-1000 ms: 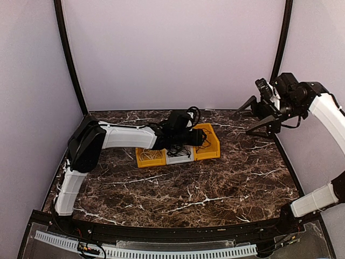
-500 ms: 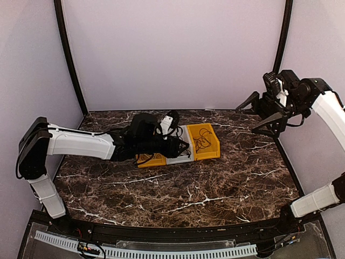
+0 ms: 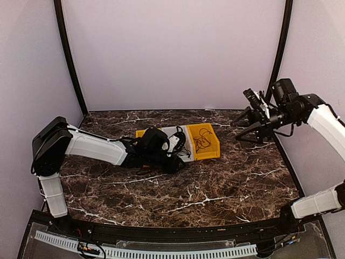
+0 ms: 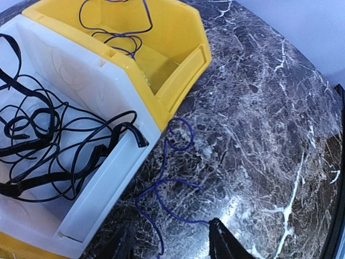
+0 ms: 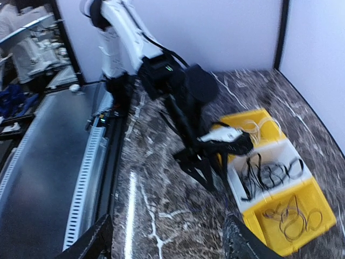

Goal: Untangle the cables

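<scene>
In the left wrist view a thin bluish-dark cord (image 4: pixel 164 162) lies on the marble, running from the bins' front to between my fingers. My left gripper (image 4: pixel 172 244) is open and low over the table, and it also shows in the top view (image 3: pixel 173 163). A tangled black cable (image 4: pixel 54 135) fills the white bin (image 4: pixel 116 172). Another thin dark cord (image 3: pixel 202 141) lies in the right yellow bin (image 4: pixel 178 59). A white cable (image 5: pixel 259 127) lies in the far yellow bin. My right gripper (image 3: pixel 249 128) hangs open and empty in the air at the right.
The three bins stand side by side at mid-table (image 3: pixel 210 154). The enclosure walls and black posts (image 3: pixel 277 54) close in the back and sides. A perforated white strip (image 3: pixel 145 251) runs along the near edge.
My left gripper has drawn back from over the right yellow bin and come down to the table in front of the bins. My right gripper has shifted slightly left and lower.
</scene>
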You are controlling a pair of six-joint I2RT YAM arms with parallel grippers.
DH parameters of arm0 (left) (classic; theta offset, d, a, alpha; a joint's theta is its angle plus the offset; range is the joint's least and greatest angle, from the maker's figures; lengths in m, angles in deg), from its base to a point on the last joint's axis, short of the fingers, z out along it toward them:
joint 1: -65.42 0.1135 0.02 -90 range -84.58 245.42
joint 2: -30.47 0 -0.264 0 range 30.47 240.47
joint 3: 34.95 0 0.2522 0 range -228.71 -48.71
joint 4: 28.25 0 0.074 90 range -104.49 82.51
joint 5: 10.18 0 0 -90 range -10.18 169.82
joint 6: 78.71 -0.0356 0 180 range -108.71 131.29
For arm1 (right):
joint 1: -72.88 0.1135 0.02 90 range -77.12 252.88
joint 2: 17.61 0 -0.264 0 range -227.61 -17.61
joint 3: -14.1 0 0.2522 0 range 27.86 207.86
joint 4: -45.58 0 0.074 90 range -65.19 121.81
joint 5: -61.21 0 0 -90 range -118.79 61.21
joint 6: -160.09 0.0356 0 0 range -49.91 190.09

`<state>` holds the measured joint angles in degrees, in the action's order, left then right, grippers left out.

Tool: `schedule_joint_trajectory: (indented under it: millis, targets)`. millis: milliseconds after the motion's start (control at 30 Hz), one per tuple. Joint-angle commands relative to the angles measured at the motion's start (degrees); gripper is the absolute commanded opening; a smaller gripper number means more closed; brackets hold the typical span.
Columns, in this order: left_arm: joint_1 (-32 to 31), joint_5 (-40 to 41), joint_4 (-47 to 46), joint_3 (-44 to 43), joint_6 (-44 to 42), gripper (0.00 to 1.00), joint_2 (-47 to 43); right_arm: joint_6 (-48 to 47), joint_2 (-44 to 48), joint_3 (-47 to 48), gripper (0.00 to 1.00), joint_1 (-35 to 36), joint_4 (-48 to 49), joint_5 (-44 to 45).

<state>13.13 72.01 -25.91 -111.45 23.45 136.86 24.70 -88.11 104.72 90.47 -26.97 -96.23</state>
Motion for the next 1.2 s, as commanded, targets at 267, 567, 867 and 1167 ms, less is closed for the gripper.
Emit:
schedule_joint_trajectory:
  millis: [267, 567, 867, 1167]
  targets:
    - [-0.18, 3.39, 7.06, -7.38, 6.92, 0.41, 7.20, 14.01, -1.28, -18.58, 0.59, 0.41, 23.39, 26.87]
    - [-0.18, 1.49, 8.38, -5.49, 9.11, 0.27, 7.35, 13.65, -3.93, -19.15, 0.56, 0.91, 23.54, 25.56]
    - [-0.14, 0.04, 8.32, -5.53, 8.91, 0.04, 6.50, 11.86, -6.49, -18.86, 0.55, 2.35, 23.50, 26.13]
    - [-0.25, -2.94, 3.16, 1.22, 7.57, 0.00, 0.16, 9.16, -16.04, -15.33, 0.48, 7.42, 25.66, 31.98]
